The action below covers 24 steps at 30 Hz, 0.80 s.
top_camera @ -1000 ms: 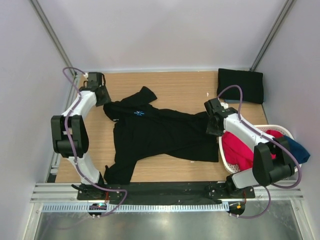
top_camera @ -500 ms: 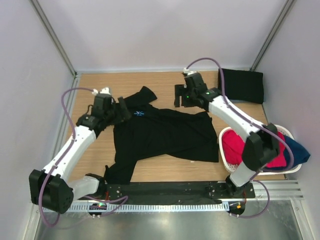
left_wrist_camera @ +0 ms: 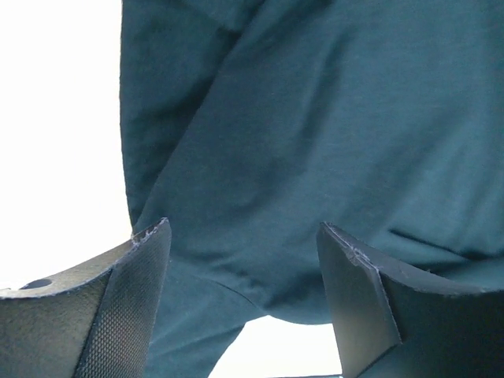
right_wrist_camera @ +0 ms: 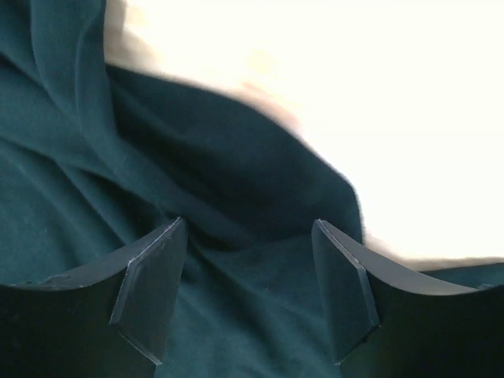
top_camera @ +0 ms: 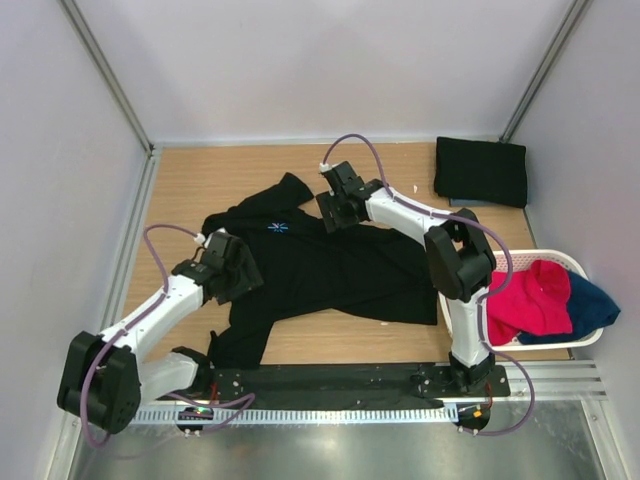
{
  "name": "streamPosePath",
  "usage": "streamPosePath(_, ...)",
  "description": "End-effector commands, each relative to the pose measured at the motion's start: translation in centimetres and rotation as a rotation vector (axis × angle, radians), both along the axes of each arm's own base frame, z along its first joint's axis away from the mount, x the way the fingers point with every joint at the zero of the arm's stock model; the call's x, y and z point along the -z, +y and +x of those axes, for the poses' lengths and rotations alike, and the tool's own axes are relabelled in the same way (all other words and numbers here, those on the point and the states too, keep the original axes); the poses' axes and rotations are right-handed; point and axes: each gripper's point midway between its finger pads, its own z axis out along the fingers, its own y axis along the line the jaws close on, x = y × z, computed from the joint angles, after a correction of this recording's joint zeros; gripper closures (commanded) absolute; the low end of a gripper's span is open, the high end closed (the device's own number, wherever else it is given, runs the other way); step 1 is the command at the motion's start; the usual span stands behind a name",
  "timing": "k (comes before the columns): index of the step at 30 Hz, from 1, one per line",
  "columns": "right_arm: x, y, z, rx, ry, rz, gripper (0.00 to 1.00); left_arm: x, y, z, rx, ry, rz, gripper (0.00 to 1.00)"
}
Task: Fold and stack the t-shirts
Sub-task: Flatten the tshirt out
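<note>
Moved in since a second ago, from the far-left edge of the shirt: left gripper (top_camera: 245,280), now low over the left part of the spread t-shirt (top_camera: 340,265). Moved too, from beside the basket across to that shirt's far edge: right gripper (top_camera: 330,210).

At far left, bare wooden table. Next, left gripper over the shirt between collar and near sleeve. In its wrist view (left_wrist_camera: 242,230), fingers (left_wrist_camera: 130,307) standing well apart, nothing pinched between them. Beneath, spread t-shirt cloth (left_wrist_camera: 315,142), its edge running down just past the left finger, bright table beyond.

In the middle, spread t-shirt flat on the table: collar to the left, hem to the right, one sleeve pointing to the far side, the other toward the near edge. On the chest, small light-blue starburst mark (top_camera: 279,227).

Right of the mark, right gripper at the shirt's far edge. In its wrist view (right_wrist_camera: 248,227), fingers (right_wrist_camera: 150,291) likewise apart and empty, above rumpled folds of the spread t-shirt (right_wrist_camera: 118,197) where cloth meets table.

Further right, in the far-right corner, folded t-shirt (top_camera: 480,171), a neat black rectangle well apart from the spread one. At near right, white basket (top_camera: 550,342) holding red cloth (top_camera: 528,300) and blue cloth (top_camera: 592,300), near the spread shirt's hem.
</note>
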Motion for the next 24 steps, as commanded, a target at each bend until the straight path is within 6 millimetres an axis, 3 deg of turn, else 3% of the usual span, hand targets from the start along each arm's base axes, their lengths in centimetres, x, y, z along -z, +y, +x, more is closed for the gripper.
streamPosePath(1,-2.3,-0.1,1.9,-0.004,-0.083,-0.014,0.32,1.6,0.3,0.4,-0.05,0.011,0.032,0.25)
streamPosePath(4,-1.1,-0.4,1.6,-0.012,-0.064,-0.035,0.53,2.7,0.7,0.1,-0.072,0.033,0.054,0.33)
streamPosePath(5,-0.9,-0.3,1.6,-0.013,-0.066,-0.035,0.71,2.9,0.8,-0.1,-0.074,0.038,0.057,0.4)
streamPosePath(6,-0.8,-0.4,1.6,-0.006,-0.064,-0.035,0.8,3.0,0.7,0.0,-0.08,0.033,0.051,0.45)
streamPosePath(9,-1.6,-0.2,2.0,0.004,-0.082,-0.018,0.99,3.4,0.8,-0.3,-0.091,0.042,0.055,0.62)
streamPosePath(12,-2.7,0.0,2.7,0.01,-0.112,0.003,0.99,3.6,0.8,-0.6,-0.096,0.055,0.054,0.8)
streamPosePath(15,-3.9,-1.0,3.8,0.048,-0.139,-0.009,0.99,3.5,1.2,-1.5,-0.126,0.072,0.062,0.99)
streamPosePath(22,-5.5,-6.2,7.0,0.213,-0.149,0.021,0.99,1.2,4.1,-4.1,-0.285,0.049,0.094,1.0)
streamPosePath(24,-6.2,-6.2,6.8,0.179,-0.129,0.074,0.99,0.7,4.6,-4.6,-0.315,0.027,0.084,1.0)
